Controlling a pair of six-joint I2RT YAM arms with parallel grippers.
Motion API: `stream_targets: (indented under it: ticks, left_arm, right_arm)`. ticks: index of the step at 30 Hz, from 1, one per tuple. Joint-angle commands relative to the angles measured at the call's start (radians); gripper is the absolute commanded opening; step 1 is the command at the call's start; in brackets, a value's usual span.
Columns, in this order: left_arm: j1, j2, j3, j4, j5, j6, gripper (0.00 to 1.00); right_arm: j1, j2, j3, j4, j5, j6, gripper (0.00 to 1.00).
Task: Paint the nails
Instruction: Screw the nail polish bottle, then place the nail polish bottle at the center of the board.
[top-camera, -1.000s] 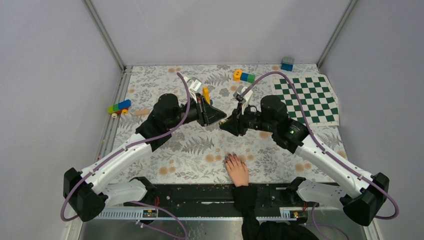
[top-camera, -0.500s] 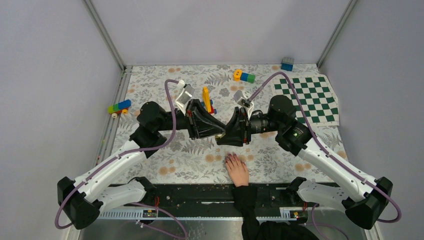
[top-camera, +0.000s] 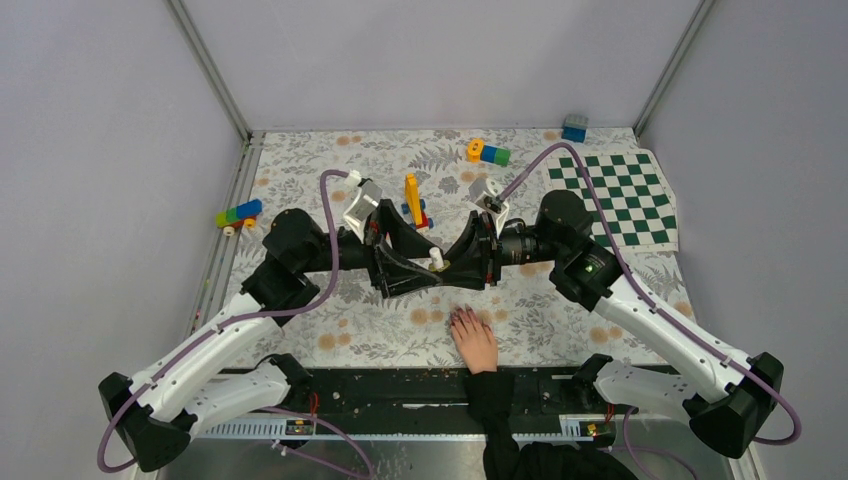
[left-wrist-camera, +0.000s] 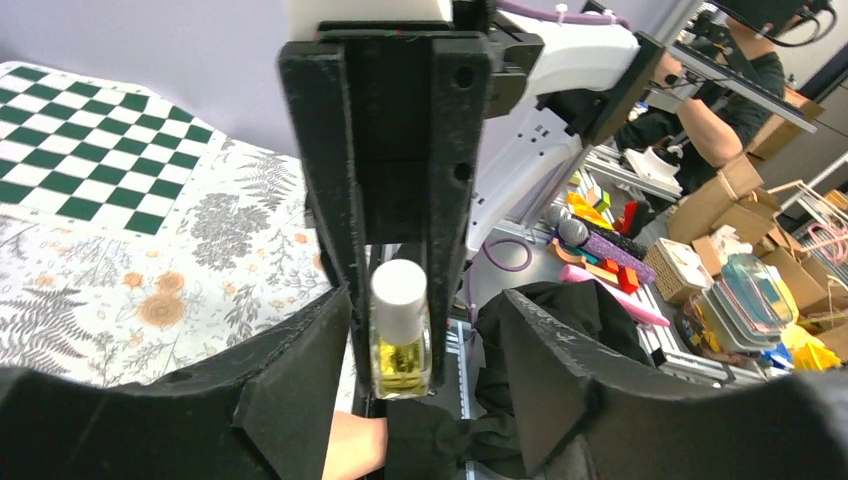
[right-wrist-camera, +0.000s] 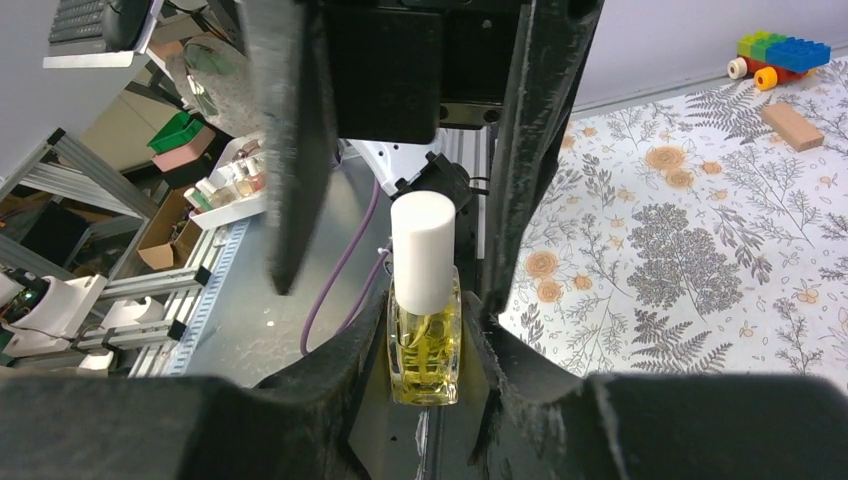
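A pale hand (top-camera: 476, 342) in a black sleeve lies flat at the table's near edge, its small dark nails (top-camera: 461, 315) pointing away. Just above it my two grippers meet tip to tip. My right gripper (right-wrist-camera: 425, 350) is shut on a small glass bottle (right-wrist-camera: 424, 335) of yellow polish with a white cap (top-camera: 436, 262). My left gripper (left-wrist-camera: 425, 375) stands open, its fingers (left-wrist-camera: 290, 385) wide on either side of the bottle (left-wrist-camera: 400, 335) without touching it. In the left wrist view a bit of the hand (left-wrist-camera: 350, 447) shows below the bottle.
A yellow brick tower (top-camera: 412, 197) stands just behind the grippers. A green checkered mat (top-camera: 615, 195) lies at the right. Loose bricks (top-camera: 487, 153) and a blue brick (top-camera: 574, 127) sit at the back. A brick car (top-camera: 237, 213) sits at the left edge.
Both arms came together over the hand and rose a little away from it. My left gripper, shut before, has opened, and the white cap now shows between the two grippers.
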Motion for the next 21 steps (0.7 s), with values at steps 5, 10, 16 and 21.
stream_targets:
  ticks: [5, 10, 16, 21]
  left_arm:
    - [0.015, 0.016, 0.033, -0.027, -0.091, 0.004, 0.49]
    - [0.016, 0.017, 0.038, 0.021, -0.084, -0.025, 0.48]
    - [0.015, 0.006, 0.045, 0.035, -0.086, -0.027, 0.50]
    - [0.017, 0.007, 0.044, 0.043, -0.086, -0.031, 0.45]
  right_arm:
    - [-0.002, -0.026, 0.012, 0.084, -0.010, 0.002, 0.00]
    - [-0.003, -0.019, 0.012, 0.072, -0.010, -0.004, 0.00]
    - [-0.002, -0.011, 0.011, 0.057, -0.006, -0.012, 0.00]
    - [-0.003, -0.004, 0.013, 0.053, -0.005, -0.016, 0.00]
